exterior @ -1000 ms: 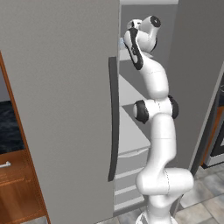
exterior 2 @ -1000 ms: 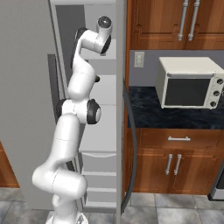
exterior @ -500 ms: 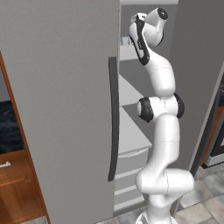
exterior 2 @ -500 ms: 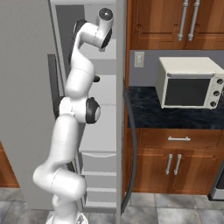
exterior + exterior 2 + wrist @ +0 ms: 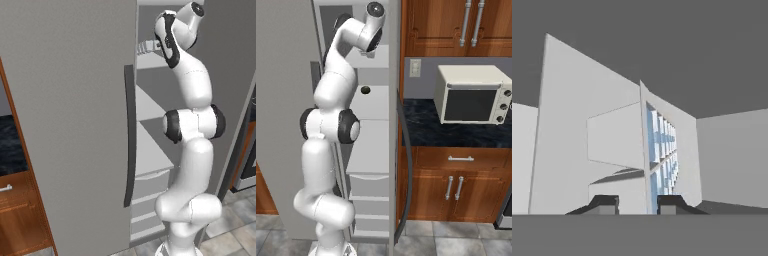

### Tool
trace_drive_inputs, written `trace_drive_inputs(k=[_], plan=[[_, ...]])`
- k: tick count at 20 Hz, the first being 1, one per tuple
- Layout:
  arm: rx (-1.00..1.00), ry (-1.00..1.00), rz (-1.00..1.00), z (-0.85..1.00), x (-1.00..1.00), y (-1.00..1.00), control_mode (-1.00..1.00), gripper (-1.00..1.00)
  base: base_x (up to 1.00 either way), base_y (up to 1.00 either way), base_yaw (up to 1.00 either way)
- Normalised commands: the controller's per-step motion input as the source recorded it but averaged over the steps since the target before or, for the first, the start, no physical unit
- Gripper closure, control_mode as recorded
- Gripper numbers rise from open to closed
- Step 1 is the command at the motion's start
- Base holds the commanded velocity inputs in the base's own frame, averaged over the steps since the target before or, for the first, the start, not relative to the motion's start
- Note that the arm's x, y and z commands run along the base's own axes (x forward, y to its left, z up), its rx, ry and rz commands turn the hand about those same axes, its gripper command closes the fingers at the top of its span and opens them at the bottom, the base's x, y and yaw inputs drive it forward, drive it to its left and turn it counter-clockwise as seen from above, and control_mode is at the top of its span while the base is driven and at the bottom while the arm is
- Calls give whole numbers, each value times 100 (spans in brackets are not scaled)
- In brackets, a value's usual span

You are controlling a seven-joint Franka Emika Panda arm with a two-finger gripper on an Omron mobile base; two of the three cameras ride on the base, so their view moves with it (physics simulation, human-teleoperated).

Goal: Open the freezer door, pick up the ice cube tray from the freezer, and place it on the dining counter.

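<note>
Tray: the tray (image 5: pixel 661 150) sits on an upper shelf (image 5: pixel 150 61) of the freezer (image 5: pixel 373 150), set back from the shelf's front edge.
Axis: in the hand view the tray stands on edge, its long side running away from the gripper (image 5: pixel 637 204).
Handling: probably light and stiff, smooth plastic, so it may slip; the thin rim is the best place to hold.
Gripper: narrow gap, one tip on each side of the rim; whether it is already clamped, cannot tell.
Door: the door (image 5: pixel 65 125) is swung open.
</note>
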Motion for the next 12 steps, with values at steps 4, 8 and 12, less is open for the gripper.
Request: trace_drive_inputs(k=[4,8,12], plan=[[2,-20,-9,-10,-80,0,-100,100,0,0,0],[2,-19,-6,-23,-68,0,-100,100,0,0,0],[7,-31,-1,-4,-42,-2,-100,100,0,0,0]])
